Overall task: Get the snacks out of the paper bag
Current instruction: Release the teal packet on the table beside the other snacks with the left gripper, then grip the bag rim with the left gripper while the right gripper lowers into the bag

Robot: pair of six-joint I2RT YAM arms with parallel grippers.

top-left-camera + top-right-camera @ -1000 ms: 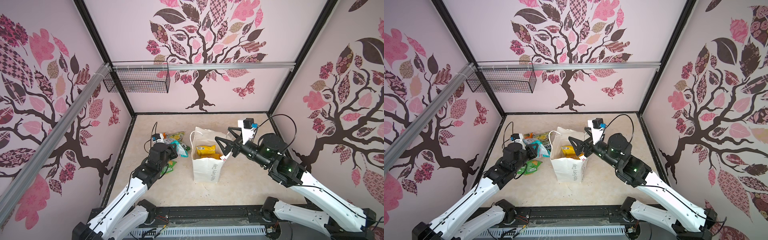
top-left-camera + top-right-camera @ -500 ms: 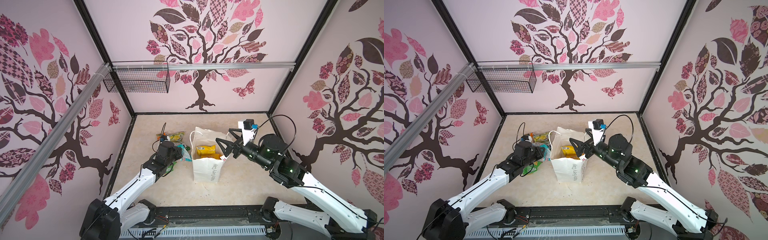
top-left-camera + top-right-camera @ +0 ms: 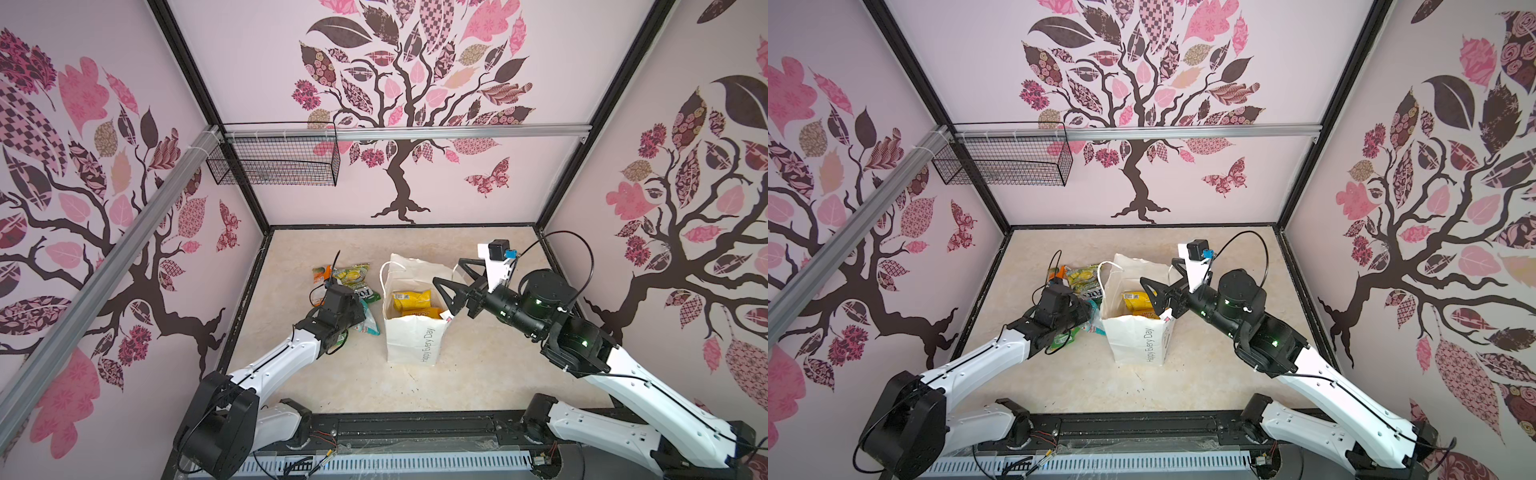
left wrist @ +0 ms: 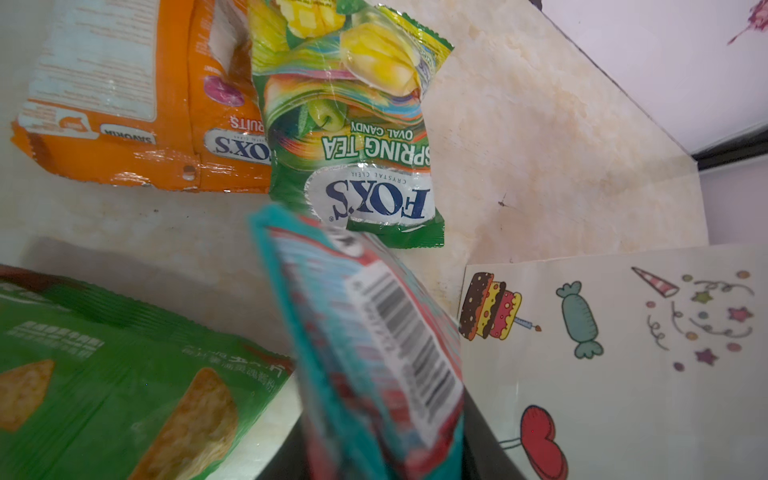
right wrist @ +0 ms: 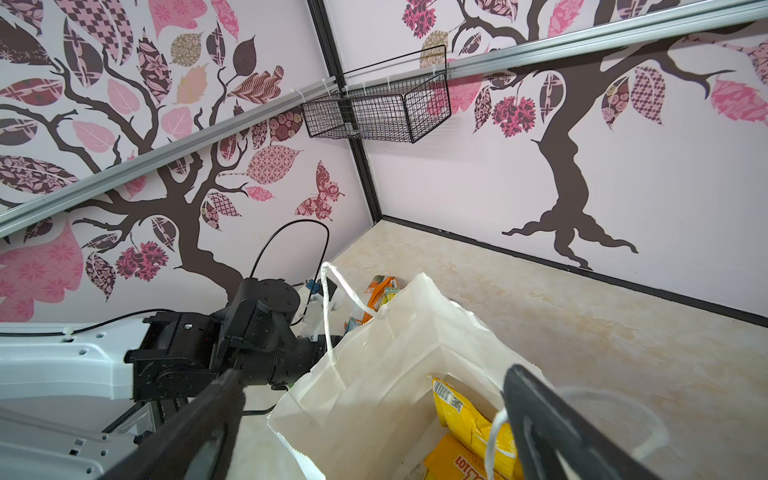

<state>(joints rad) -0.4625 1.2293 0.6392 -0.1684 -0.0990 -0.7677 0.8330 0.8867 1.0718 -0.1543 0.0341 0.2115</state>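
left pincer: jaws either side of tilted teal packet, pinched or loose cannot tell | just beside: paper bag, green chip packet | farther: FOX'S Spring Tea packet overlapping orange packet, flat on desk | right pincer: spread wide at bag's open right rim | inside bag: yellow packets

A white paper bag stands upright mid-floor, its mouth open, with yellow packets inside. Toward its 10 o'clock lie a green-yellow packet and an orange packet. At 9 o'clock a teal packet shows beside the left arm. The right gripper hovers at the bag's 2 o'clock, jaws spread wide. A wire basket hangs at 11 o'clock.
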